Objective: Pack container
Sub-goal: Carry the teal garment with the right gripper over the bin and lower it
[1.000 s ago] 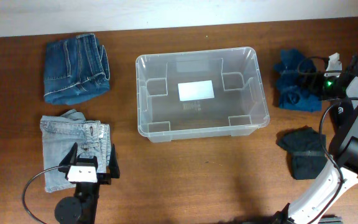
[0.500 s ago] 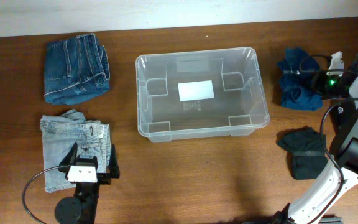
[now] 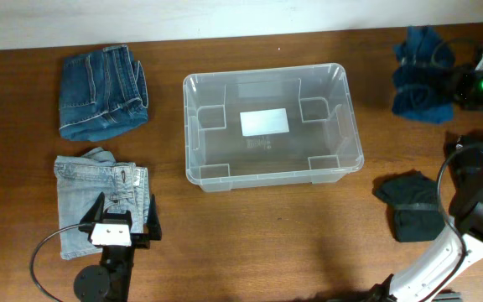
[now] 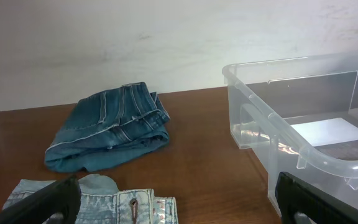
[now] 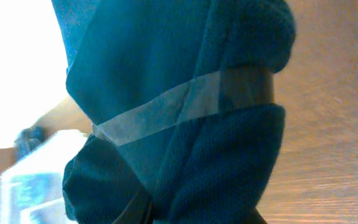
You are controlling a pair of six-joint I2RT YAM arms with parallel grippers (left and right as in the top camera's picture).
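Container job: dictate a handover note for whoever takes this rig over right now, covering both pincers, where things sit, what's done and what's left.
Left pincer: open, holding nothing, over the light jeans.
Right pincer: shut on the blue bundle, at the far right of the table.
Container: mid-table, only its label inside.
Done: nothing packed.
Left: blue bundle, black bundle, dark jeans and light jeans are all outside the container.
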